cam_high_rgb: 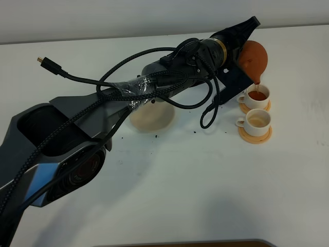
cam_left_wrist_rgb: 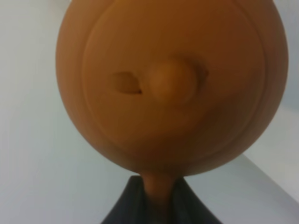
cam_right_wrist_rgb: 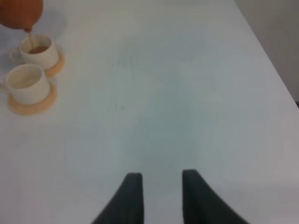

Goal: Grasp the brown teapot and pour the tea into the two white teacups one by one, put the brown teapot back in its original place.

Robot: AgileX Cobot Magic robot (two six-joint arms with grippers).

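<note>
Now left gripper (cam_left_wrist_rgb: 156, 200) pinches brown teapot (cam_high_rgb: 254, 56) handle, pouring into far teacup (cam_high_rgb: 257, 95); near teacup (cam_high_rgb: 257, 121) and return to coaster (cam_high_rgb: 150, 121) remain; right gripper (cam_right_wrist_rgb: 161, 196) jaws apart, empty.

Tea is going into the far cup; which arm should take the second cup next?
Left. The left gripper is shut on the handle of the brown teapot, tilted over the far teacup. The near teacup sits right beside it. The right gripper is open over bare table, holding nothing.
</note>
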